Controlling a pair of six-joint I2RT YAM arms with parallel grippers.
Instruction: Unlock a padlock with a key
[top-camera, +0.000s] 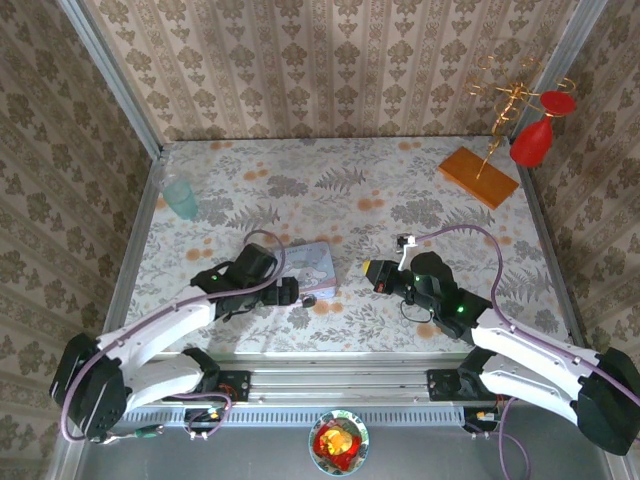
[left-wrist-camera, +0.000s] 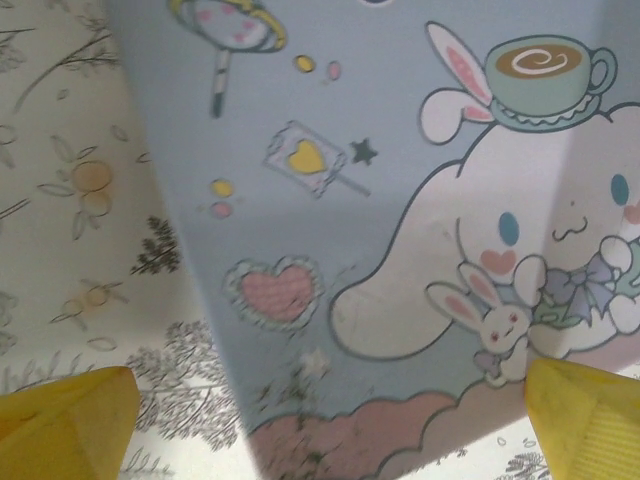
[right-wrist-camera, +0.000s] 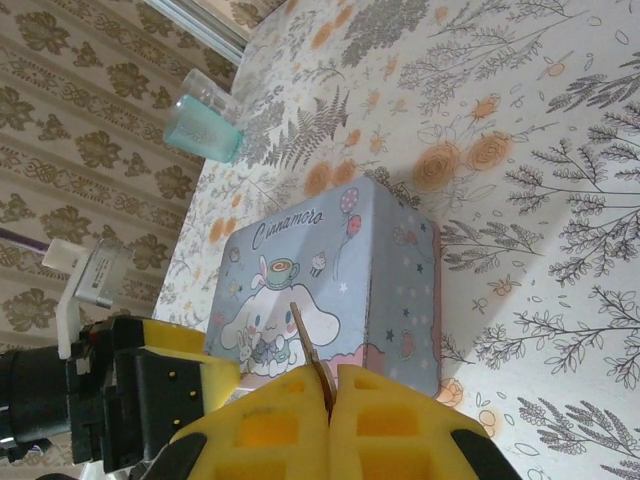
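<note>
A tiny dark piece (top-camera: 308, 299), apparently the padlock, lies at the middle of the near side of the pastel cartoon tin (top-camera: 310, 266); it is too small to make out its shackle. My left gripper (top-camera: 290, 291) stands open at the tin's near edge. In the left wrist view its yellow fingertips (left-wrist-camera: 62, 426) are spread wide over the tin lid (left-wrist-camera: 400, 200). My right gripper (top-camera: 372, 272) hovers to the right of the tin, shut on a brownish key (right-wrist-camera: 310, 350). The key's blade sticks up out of the pads (right-wrist-camera: 400, 420), towards the tin (right-wrist-camera: 330, 270).
A teal glass cup (top-camera: 181, 197) stands at the far left by the wall, also in the right wrist view (right-wrist-camera: 205, 125). A wooden board with a golden stand (top-camera: 478, 176) and a red vessel (top-camera: 535, 140) occupy the far right corner. Patterned walls enclose the table.
</note>
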